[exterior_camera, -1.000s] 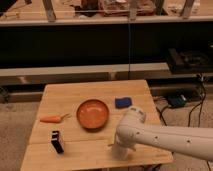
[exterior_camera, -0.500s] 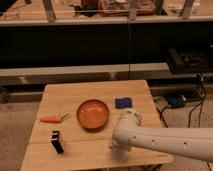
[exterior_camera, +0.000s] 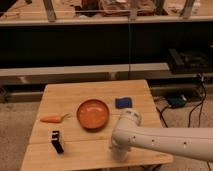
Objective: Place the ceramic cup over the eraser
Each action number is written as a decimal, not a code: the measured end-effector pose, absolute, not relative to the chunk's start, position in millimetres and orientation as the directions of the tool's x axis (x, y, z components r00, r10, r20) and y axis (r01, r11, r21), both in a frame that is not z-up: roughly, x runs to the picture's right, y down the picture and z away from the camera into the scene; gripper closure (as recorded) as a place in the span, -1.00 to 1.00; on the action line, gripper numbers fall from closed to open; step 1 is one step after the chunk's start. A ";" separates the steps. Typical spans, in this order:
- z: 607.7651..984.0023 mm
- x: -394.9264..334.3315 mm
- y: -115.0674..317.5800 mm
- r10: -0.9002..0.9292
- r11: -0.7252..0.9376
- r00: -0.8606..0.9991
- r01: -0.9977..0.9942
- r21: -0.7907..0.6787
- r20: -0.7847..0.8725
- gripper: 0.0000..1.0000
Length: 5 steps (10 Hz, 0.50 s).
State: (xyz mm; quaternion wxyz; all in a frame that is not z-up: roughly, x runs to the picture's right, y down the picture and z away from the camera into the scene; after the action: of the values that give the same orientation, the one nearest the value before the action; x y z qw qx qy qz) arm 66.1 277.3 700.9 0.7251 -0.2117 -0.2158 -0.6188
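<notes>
A small black block, with a white patch near its top, stands near the front left of the wooden table point(exterior_camera: 95, 96). The eraser point(exterior_camera: 123, 102), a flat dark-blue block, lies just right of the orange dish. My white arm reaches in from the right. Its gripper point(exterior_camera: 118, 150) hangs low over the table's front edge, right of the black block and well apart from it. The wrist hides the fingers. Nothing shows in the gripper.
A wide orange dish point(exterior_camera: 93, 113) sits mid-table, with an orange carrot point(exterior_camera: 52, 118) to its left. A dark shelf unit runs behind the table. Cables and a power block point(exterior_camera: 176, 101) lie on the floor at right.
My arm has shifted slightly to the left over the table's front. The black block, eraser, dish and carrot have stayed where they were.
</notes>
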 end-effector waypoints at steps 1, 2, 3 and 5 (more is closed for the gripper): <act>694.5 66.4 274.2 -0.814 0.129 0.124 0.991 -0.032 0.568 1.00; 684.1 58.5 267.3 -0.821 0.115 0.099 0.993 -0.006 0.562 1.00; 673.6 50.6 258.8 -0.826 0.103 0.076 0.995 0.017 0.558 1.00; 636.0 35.4 225.4 -0.835 0.078 0.024 0.994 0.075 0.549 1.00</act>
State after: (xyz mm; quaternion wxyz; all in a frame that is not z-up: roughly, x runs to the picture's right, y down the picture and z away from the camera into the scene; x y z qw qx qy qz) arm 35.4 225.4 636.0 0.6954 -0.1686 -0.2354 -0.6577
